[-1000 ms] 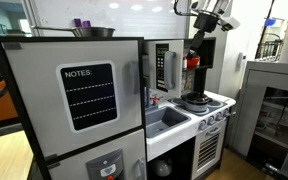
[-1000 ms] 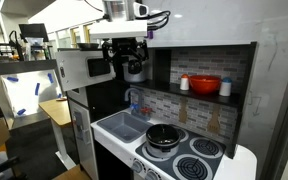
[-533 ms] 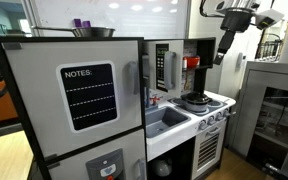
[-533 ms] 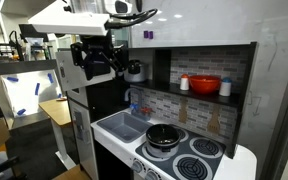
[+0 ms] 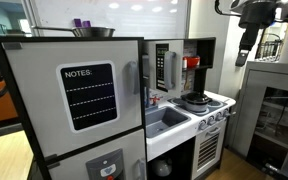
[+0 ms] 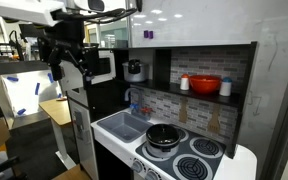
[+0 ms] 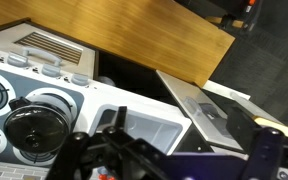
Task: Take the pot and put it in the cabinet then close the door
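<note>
- Currently the Robotiq gripper [image 6: 69,66] hangs out in front of the toy kitchen, touching neither the door nor the pot. Its jaws are spread as wide as they go, with nothing between them.
- We place the small, round, dark grey-black toy pot with a lighter rim [image 6: 134,70] inside the microwave-like grey cabinet [image 6: 142,56], resting on its floor. It shows small in an exterior view, and we cannot make it out elsewhere.
- The pot looks to us light, stiff and smooth-walled, so a nudge would likely make it skid. Should it need shifting, we would pinch the rim across the wall, coming in from the front.
- The small grey-silver door with the dark striped window [image 6: 99,68] stands swung out, well apart from its frame.
- We judge the door light and free on its hinge. A flat push on the outer face, or a hold on the vertical handle, should serve. It should be gentle, since the whole toy could rock.
- Of the task's own things we count one pot, one cabinet, one door and one gripper.
- Beyond those we count:
  - one dark round pan [image 6: 164,135] on the white stove [image 5: 222,100]
  - two bare burner rings [image 6: 209,148] beside it
  - one shiny steel frying pan [image 5: 94,32] on top of the big grey unit with the "NOTES" board [image 5: 34,100]
  - one red bowl [image 6: 206,85]
  - two white shakers [image 6: 184,83], one on each side of the red bowl
</note>
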